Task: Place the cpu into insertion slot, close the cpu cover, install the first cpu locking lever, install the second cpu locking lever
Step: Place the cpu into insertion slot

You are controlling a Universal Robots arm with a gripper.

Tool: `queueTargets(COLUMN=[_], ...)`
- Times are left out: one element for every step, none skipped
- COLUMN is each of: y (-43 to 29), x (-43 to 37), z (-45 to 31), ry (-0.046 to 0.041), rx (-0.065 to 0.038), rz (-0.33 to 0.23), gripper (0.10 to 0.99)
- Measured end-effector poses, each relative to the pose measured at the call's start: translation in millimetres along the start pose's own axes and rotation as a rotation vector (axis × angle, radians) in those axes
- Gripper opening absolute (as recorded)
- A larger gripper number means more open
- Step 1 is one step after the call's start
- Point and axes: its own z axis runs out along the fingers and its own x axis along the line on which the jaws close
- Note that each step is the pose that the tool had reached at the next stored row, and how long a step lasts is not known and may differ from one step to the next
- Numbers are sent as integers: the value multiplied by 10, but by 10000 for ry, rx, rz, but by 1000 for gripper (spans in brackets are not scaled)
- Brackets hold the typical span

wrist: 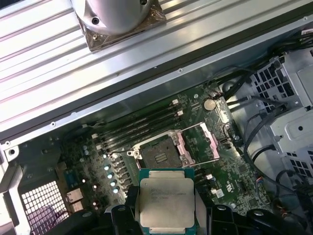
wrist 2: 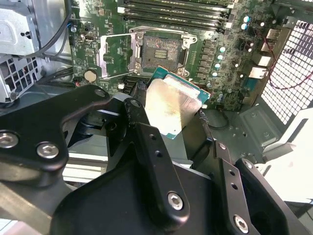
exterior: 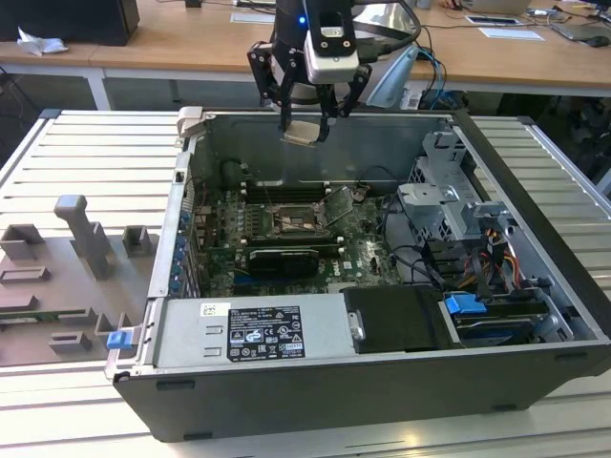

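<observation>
In the exterior view the gripper (exterior: 305,122) hangs above the back edge of the open computer case (exterior: 315,405), which lies on a slatted table (exterior: 86,143). Its black fingers are closed on the cpu (exterior: 303,133), held in the air well above the board. Down on the green board the insertion slot (exterior: 289,221) lies uncovered, with the cpu cover (exterior: 341,202) tipped up just beside it on the exterior view's right. A power supply (exterior: 250,329) fills the near side of the case. In the second wrist view the fingers (wrist 2: 146,142) pinch the cpu (wrist 2: 171,105) by its opposite edges, its pale metal top facing the camera. Beyond it the insertion slot (wrist 2: 160,50) sits bare and dark-centred, and the cpu cover (wrist 2: 111,54) is swung open at a tilt beside it. In the first wrist view the cpu (wrist: 167,203) sits between the two fingers (wrist: 122,218), apart from the board. The insertion slot (wrist: 159,152) lies past it, the cpu cover (wrist: 203,144) open at its side, and the long memory slots (wrist: 137,125) run just beyond the socket.
</observation>
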Motion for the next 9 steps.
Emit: queueTargets(y=[0, 0, 0, -1, -1, -1, -2, -2, -2], x=[0, 0, 0, 0, -1, -1, 0, -1, -1], z=[2, 4, 8, 13, 17, 19, 21, 23, 25], ry=[-5, -14, -26, -36, -45, -50, -53, -58, -60], rx=[-4, -5, -8, -10, -9, -10, -9, -9, -10], rz=[51, 159, 287, 423, 551, 624, 686, 759, 803], gripper=[537, 537, 537, 537, 537, 537, 537, 537, 537])
